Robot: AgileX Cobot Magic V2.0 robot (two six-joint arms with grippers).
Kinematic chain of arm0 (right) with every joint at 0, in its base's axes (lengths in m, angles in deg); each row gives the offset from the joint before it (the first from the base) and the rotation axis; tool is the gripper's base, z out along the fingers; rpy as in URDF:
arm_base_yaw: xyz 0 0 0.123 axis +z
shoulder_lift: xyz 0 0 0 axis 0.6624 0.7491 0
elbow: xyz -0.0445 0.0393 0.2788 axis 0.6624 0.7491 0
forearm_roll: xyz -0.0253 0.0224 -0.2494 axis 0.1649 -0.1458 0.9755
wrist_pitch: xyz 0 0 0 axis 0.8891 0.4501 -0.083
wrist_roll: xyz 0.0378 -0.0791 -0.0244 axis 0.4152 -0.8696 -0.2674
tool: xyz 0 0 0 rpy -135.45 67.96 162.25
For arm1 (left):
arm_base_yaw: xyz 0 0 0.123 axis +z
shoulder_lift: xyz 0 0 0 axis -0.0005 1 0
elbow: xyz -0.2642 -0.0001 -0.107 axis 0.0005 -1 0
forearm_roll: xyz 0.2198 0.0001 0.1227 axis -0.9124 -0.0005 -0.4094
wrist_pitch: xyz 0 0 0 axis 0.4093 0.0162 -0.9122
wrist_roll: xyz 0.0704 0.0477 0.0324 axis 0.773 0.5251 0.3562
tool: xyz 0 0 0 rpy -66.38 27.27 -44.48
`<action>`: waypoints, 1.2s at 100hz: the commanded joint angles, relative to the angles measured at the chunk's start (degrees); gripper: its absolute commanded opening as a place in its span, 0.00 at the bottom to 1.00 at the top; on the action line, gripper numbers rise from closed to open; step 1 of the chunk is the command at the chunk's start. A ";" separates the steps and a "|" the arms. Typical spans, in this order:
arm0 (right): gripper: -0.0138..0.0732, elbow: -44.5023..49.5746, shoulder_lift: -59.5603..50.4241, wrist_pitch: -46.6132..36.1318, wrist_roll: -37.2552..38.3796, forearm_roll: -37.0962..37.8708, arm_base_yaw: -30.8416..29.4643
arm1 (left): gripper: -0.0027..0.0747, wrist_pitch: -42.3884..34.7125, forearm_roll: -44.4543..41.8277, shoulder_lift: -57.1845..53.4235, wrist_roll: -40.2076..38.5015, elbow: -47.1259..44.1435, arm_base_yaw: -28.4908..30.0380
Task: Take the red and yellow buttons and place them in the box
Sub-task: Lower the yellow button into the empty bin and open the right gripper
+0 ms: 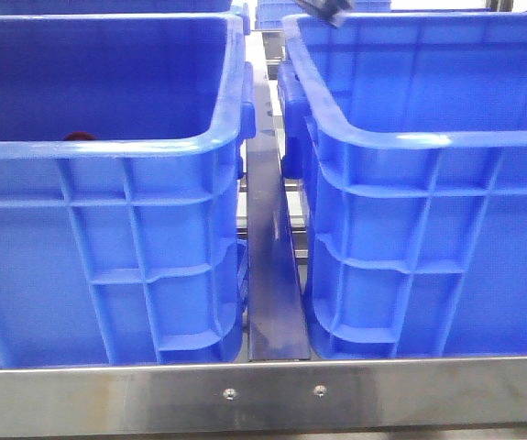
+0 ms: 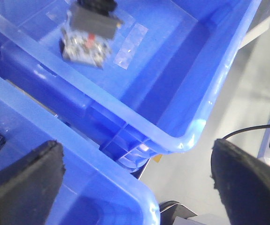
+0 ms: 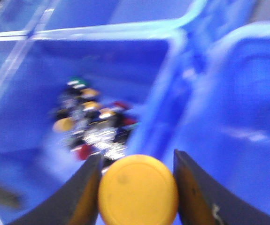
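Gripping a yellow button (image 3: 138, 190) between its two dark fingers (image 3: 81, 194), the right gripper (image 3: 137, 187) hangs above the rim where two blue crates meet; the right wrist picture is blurred. Below and beyond that button, on the floor of one crate (image 3: 41, 93), lies a heap of small parts (image 3: 95, 126): dark bodies with yellow-orange, red and one green cap among them, too smeared to count. Which crate that is in the front view cannot be told from this picture alone. Front view: two big blue crates side by side on a metal frame (image 1: 263, 394), a dark strip (image 1: 272, 275) running between them. Just over the near rim of the left crate (image 1: 107, 151) a sliver of dark red (image 1: 80, 137) peeks out; what it is cannot be told. A dark bit of arm (image 1: 323, 11) shows above the far rim of the right crate (image 1: 428, 137). Left wrist view: left gripper (image 2: 139, 180) spread wide, nothing between its black pads (image 2: 27, 180), above a crate corner. Beyond that corner, over the neighbouring crate, hangs the blurred grey and black end of the other arm.
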 commanded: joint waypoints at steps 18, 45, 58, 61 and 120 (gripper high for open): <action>0.41 7.36 -2.32 -22.83 -9.46 -0.26 -0.20 | 0.81 -1.95 2.85 -1.79 0.00 1.62 -0.39; 0.41 10.37 1.62 -36.25 -13.02 0.13 -0.07 | 0.81 -1.95 2.85 -1.79 0.00 1.62 -0.39; 0.41 9.21 6.14 -40.37 -16.26 1.28 -0.07 | 0.81 -1.95 2.85 -1.79 0.00 1.62 -0.39; 0.41 8.80 7.15 -40.94 -16.72 1.69 -0.07 | 0.81 -1.95 2.85 -1.79 0.00 1.62 -0.39; 0.41 1.81 21.32 -47.82 -16.85 5.80 -0.07 | 0.81 -1.95 2.85 -1.79 0.00 1.62 -0.39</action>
